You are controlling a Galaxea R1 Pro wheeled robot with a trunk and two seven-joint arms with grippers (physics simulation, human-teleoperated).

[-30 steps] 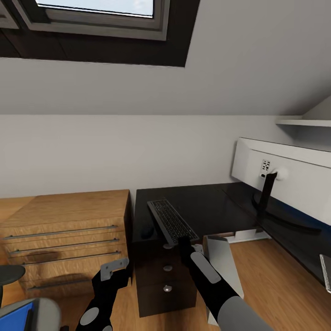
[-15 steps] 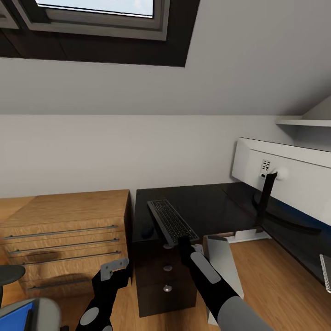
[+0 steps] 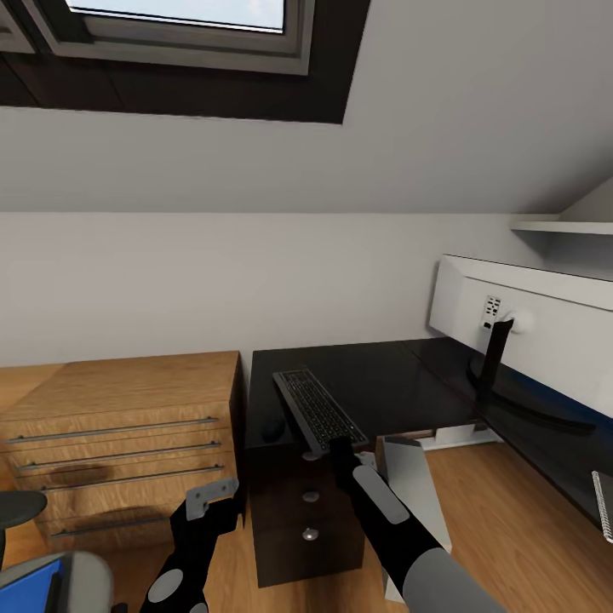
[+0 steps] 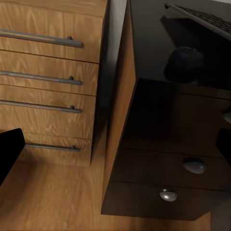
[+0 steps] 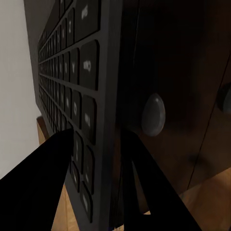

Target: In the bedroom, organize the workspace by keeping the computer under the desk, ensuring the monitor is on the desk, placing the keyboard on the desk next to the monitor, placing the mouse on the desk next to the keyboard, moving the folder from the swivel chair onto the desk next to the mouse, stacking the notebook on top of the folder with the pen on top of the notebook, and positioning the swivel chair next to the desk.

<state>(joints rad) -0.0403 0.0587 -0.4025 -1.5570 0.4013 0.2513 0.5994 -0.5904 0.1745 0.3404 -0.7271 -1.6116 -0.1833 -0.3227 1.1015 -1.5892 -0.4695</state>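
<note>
**Keyboard pinched at its near end, overhanging the desk edge**

The right gripper (image 5: pixel 103 178) has its jaws clamped across the near end of the keyboard (image 3: pixel 319 410), one finger above the keys, one beneath. Held by one end, the slim black board could pivot or slip off the desk (image 3: pixel 387 383), or nudge the mouse (image 3: pixel 273 429) just beside it. The left gripper (image 3: pixel 210 498) hangs low before the drawers; I cannot tell its jaws. Farther right stands the monitor (image 3: pixel 545 319).
</note>
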